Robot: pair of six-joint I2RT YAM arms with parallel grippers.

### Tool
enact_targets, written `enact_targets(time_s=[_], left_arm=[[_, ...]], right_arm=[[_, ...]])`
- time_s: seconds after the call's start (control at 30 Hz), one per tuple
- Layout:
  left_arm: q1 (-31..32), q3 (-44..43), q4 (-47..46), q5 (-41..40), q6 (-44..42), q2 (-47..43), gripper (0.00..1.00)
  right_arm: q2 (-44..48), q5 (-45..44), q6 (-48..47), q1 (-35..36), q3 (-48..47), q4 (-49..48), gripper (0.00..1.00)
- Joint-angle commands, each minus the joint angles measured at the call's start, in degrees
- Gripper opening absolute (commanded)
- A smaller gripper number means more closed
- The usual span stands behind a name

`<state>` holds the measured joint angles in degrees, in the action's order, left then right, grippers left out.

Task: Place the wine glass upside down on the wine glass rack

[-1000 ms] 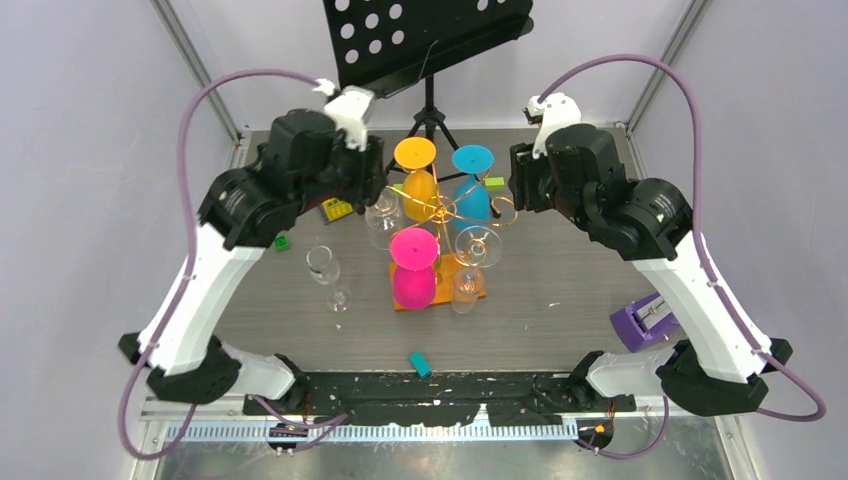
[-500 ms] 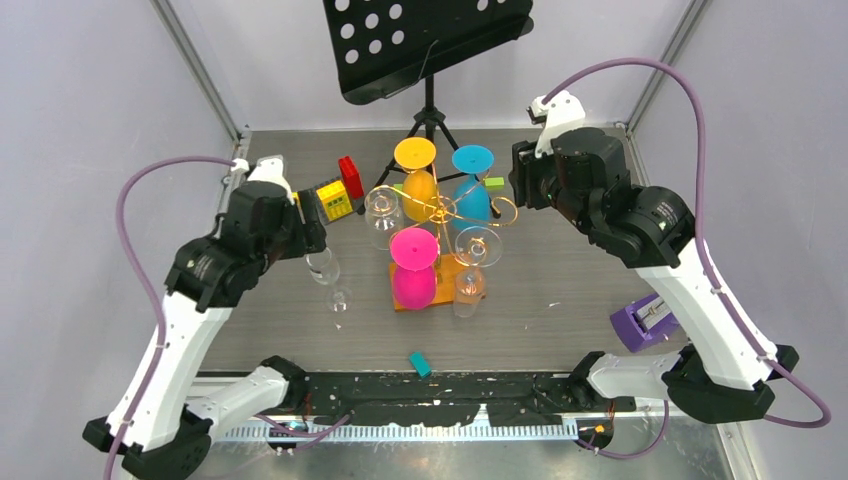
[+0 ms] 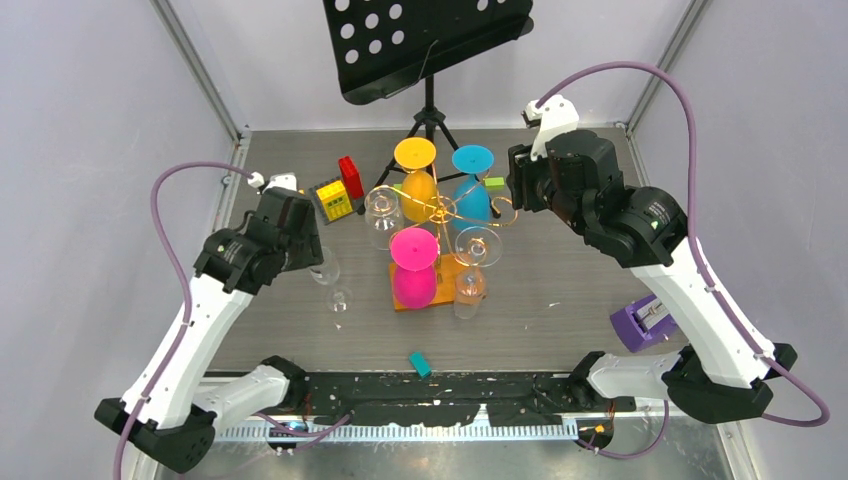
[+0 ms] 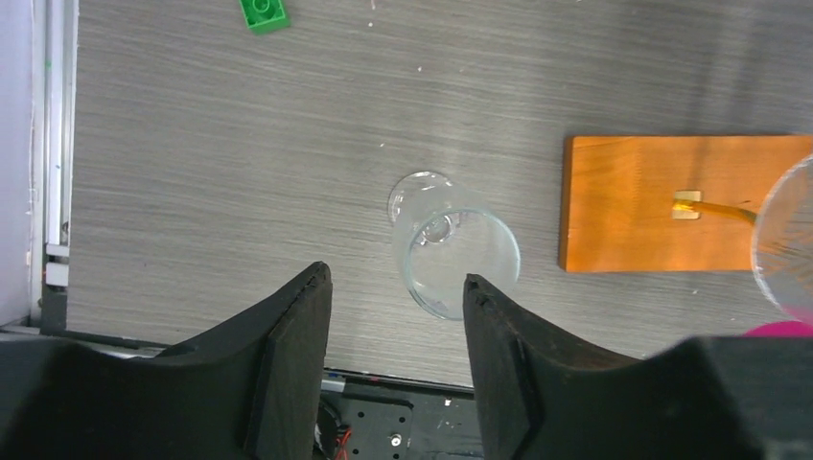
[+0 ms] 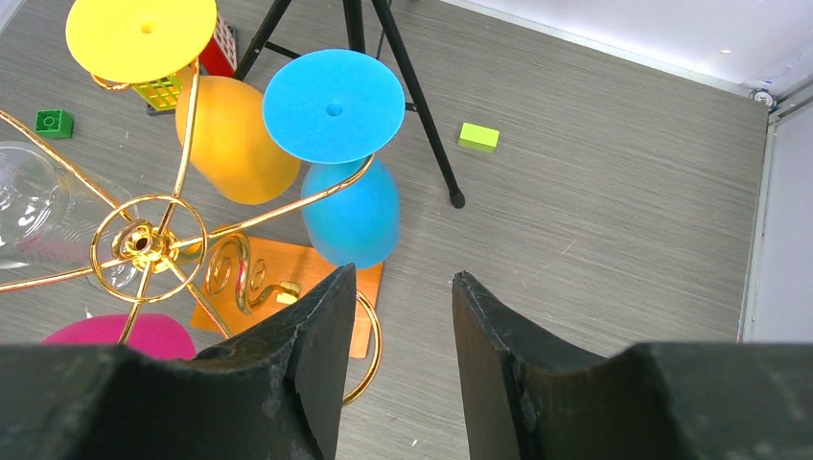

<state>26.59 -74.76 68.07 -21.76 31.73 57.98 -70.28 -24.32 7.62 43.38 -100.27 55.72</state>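
Note:
A clear wine glass (image 3: pixel 326 268) stands upright on the table, left of the rack. In the left wrist view the glass (image 4: pixel 458 261) shows from above, just ahead of the fingertips and close to the right finger. My left gripper (image 4: pixel 398 284) is open and empty above it; in the top view it (image 3: pixel 308 256) hangs beside the glass. The gold wire rack (image 3: pixel 441 210) on its orange base (image 3: pixel 443 287) holds yellow, blue and pink glasses and clear ones upside down. My right gripper (image 5: pixel 403 280) is open and empty, high over the rack's right side (image 3: pixel 516 190).
A black music stand (image 3: pixel 425 40) on a tripod stands behind the rack. Yellow and red blocks (image 3: pixel 340 190), a lime block (image 5: pixel 478 137), a green brick (image 4: pixel 264 14), a teal block (image 3: pixel 420 364) and a purple object (image 3: pixel 645 320) lie on the table.
My left arm has swung away from the rack, back to the left and down over the standing clear glass. The right arm has hardly moved.

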Motion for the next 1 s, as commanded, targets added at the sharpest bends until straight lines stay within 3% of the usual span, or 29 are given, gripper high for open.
enact_targets(time_s=[0.0, 0.4, 0.97], left_arm=[[-0.3, 1.8, -0.4, -2.2, 1.1, 1.2, 0.50], [-0.9, 4.3, -2.9, -2.2, 0.3, 4.3, 0.41], [-1.3, 3.8, -3.5, -2.9, -0.6, 6.8, 0.10]], right_arm=[[0.4, -0.1, -0.7, -0.1, -0.1, -2.4, 0.49], [0.0, -0.6, -1.1, -0.1, 0.6, -2.5, 0.49], [0.2, -1.2, -1.7, -0.1, 1.8, -2.6, 0.49]])
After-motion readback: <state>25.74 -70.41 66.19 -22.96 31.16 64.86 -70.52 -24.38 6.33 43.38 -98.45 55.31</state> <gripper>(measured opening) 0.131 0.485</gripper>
